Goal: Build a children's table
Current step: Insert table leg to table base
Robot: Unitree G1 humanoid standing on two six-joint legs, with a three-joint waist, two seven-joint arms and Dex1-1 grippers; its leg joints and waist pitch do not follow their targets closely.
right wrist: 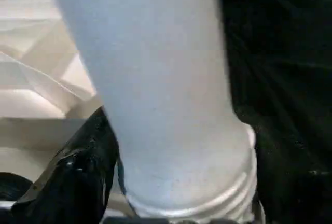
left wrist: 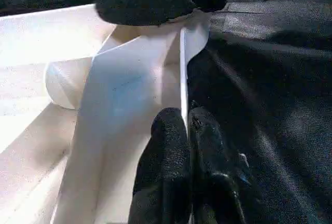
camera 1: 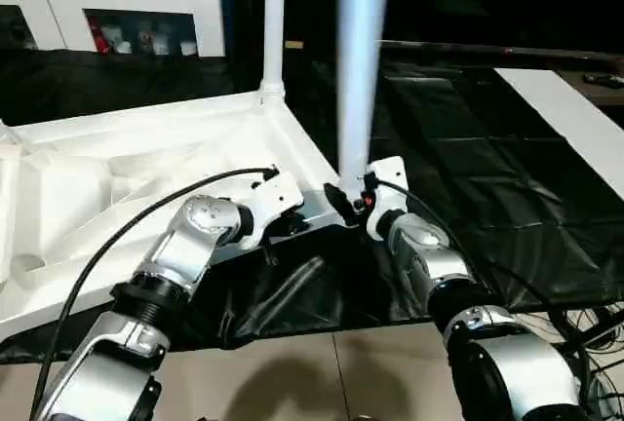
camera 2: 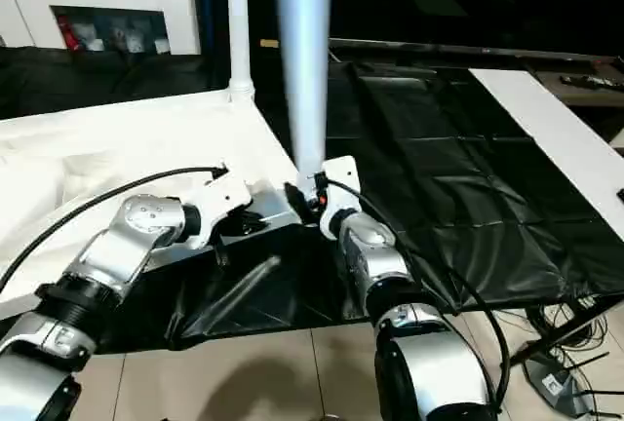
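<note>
Nearest to me my two silver forearms reach forward over the near edge of the black-covered work table (camera 1: 468, 148), and below them is pale floor tile (camera 1: 292, 372). My left gripper (left wrist: 188, 130) is pinched shut on the thin near rim of the white table top (camera 1: 146, 168), one black finger on each side of that upright edge, close to the corner. The top lies upside down on the black cover, its ribbed underside facing up, filling the left part of what I see. Just to the right, at the top's near right corner, my right gripper (camera 1: 349, 205) sits low against the base of a white tubular leg (camera 1: 363, 60) that stands upright in the corner socket. In my right wrist view one black finger (right wrist: 78, 172) lies against the side of the leg just above its ridged, flared end; the other finger is hidden behind the tube, and though that hand stands partly open, I cannot tell whether it actually grips the leg. In my left wrist view the other gripper shows as a dark shape at that same corner. Farther away, a second white leg (camera 1: 274, 21) stands upright in the far right corner socket of the top. Beyond the black table, at the far left, is a white cabinet (camera 1: 127, 12) with glass doors, and to the far right a long white board (camera 1: 575, 119) lies across the black cover.
</note>
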